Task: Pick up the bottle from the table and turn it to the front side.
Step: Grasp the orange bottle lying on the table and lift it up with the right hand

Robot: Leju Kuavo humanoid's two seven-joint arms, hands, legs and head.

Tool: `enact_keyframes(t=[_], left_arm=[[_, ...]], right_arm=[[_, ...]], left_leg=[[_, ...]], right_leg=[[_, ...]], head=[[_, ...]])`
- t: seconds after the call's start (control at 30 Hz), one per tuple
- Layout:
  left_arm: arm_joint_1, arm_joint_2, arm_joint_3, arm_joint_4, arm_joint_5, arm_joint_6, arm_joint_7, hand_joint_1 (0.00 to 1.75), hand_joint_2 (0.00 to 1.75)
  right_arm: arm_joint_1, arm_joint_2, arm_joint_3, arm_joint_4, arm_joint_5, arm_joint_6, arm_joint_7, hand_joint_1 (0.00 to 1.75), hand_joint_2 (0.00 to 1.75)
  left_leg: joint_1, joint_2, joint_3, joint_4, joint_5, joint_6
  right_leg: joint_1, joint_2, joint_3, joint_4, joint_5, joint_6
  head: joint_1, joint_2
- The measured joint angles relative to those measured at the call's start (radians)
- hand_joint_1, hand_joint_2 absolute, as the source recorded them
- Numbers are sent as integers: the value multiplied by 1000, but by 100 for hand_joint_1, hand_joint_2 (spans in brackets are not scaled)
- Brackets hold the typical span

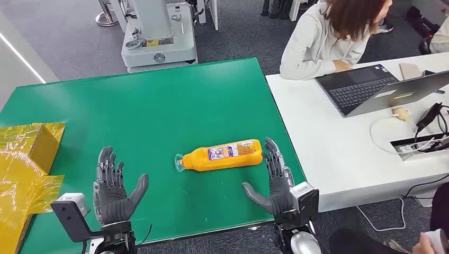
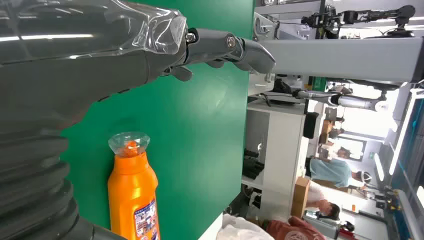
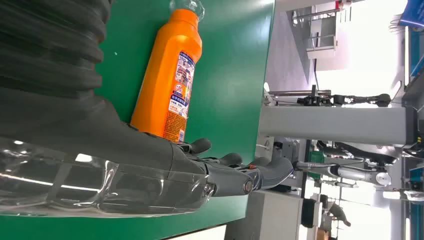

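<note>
An orange bottle (image 1: 222, 155) with a clear cap lies on its side on the green table (image 1: 159, 106), cap toward my left and label facing up. The bottle (image 2: 134, 195) appears again in the left wrist view, and the bottle (image 3: 170, 80) in the right wrist view. My right hand (image 1: 275, 177) is spread beside the bottle's base, fingertips close to it, holding nothing. My left hand (image 1: 112, 185) is held spread above the table well to the left of the cap, palm up and holding nothing.
Crinkled yellow wrapping and a box (image 1: 26, 164) lie at the table's left edge. A white desk (image 1: 339, 148) with a laptop (image 1: 370, 87) and cables adjoins on the right, where a person (image 1: 328, 37) sits. A robot base (image 1: 159, 39) stands behind the table.
</note>
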Motion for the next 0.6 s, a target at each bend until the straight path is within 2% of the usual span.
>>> enact_keyframes(t=[0.13,0.3,0.4,0.5,0.6], left_arm=[[-2,0,0,7,0,-3,0,0,175],[-27,-18,-4,13,-28,-25,17,0,175],[-43,-28,-9,18,-41,-41,24,0,175],[-52,-30,-21,30,-37,-53,18,0,175],[-66,-28,-31,51,-23,-68,7,0,175]], right_arm=[[-3,-1,0,1,26,0,2,0,175],[-59,-13,-11,12,228,1,43,0,175],[-134,-40,-15,49,348,-11,62,0,175],[-223,-85,-10,118,411,-11,96,0,175],[-342,-138,23,224,470,59,184,0,175]], left_leg=[[0,0,0,0,0,0],[0,0,-1,0,0,0],[0,1,0,0,0,0],[0,1,0,1,1,1],[0,1,-1,1,2,1]], right_leg=[[0,0,0,0,0,0],[0,0,-1,0,0,0],[0,1,0,0,1,0],[0,1,0,0,2,1],[0,1,0,0,4,1]], head=[[0,0],[0,0],[0,0],[0,0],[0,0]])
